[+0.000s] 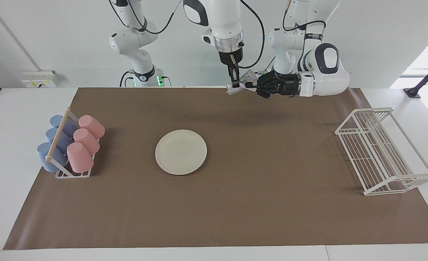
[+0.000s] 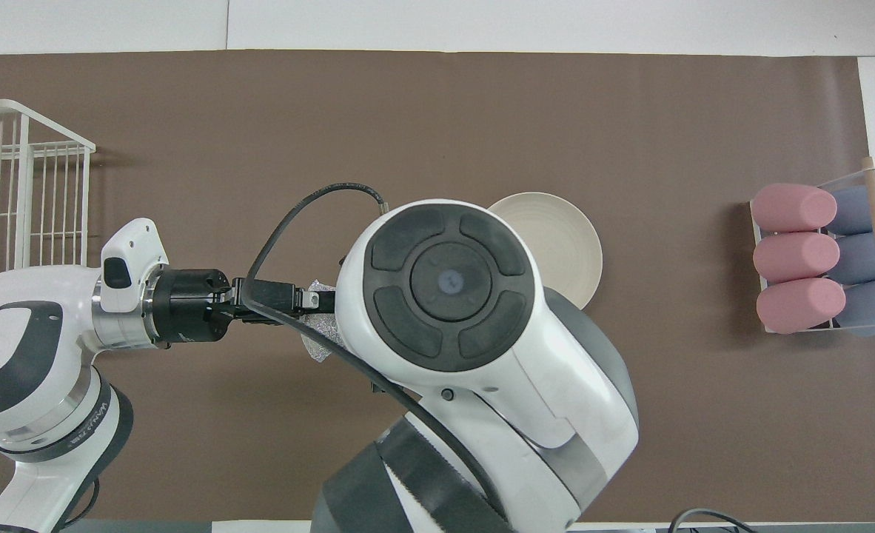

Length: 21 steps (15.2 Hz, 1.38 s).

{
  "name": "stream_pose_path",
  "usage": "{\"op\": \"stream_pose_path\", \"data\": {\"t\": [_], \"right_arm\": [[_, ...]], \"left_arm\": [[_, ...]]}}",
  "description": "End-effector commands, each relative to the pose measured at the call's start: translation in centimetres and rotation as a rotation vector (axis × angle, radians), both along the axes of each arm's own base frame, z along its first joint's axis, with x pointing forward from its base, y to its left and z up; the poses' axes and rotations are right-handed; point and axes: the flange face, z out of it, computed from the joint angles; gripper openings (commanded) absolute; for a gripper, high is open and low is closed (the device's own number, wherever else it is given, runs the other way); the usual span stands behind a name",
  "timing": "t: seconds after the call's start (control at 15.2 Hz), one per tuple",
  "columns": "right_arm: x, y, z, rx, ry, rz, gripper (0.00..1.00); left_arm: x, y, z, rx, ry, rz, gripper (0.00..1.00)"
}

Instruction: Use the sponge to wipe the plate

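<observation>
Sponge: silvery, crinkled, held up in the air over the brown mat's middle part, pinched from two directions at once.
Right gripper: pointed straight down from above, fingertips closed on the sponge's end toward the right arm's end of the table.
Left gripper: lay level, reaching in sideways, fingers shut on the sponge's other end.
Overhead view: the right arm's wrist covered nearly all of the sponge; only a silvery corner showed beside the left gripper's tip.
Plate: cream-white, flat on the mat near the table's middle, farther from the robots than the raised sponge, nothing on it or touching it.
Cup rack: stood at the right arm's end of the table, carrying three pink cups and three blue cups lying tilted.
Wire rack: white, at the left arm's end of the table, well apart from the plate.
</observation>
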Motion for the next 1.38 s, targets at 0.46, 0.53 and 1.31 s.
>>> {"op": "stream_pose_path", "data": {"t": [0.46,0.53,1.31], "right_arm": [[1.2,-4.9,-2.8,-0.033,0.040,-0.030,0.00],[1.7,-6.8,-4.2,-0.037,0.038,-0.033,0.00],[5.3,-24.7,-22.9,-0.043,-0.141,-0.034,0.00]], "left_arm": [[-0.3,0.4,2.0,0.062,0.023,-0.019,1.00],[-0.3,0.4,2.0,0.062,0.023,-0.019,1.00],[0.0,1.6,0.3,0.269,0.029,-0.056,1.00]]}}
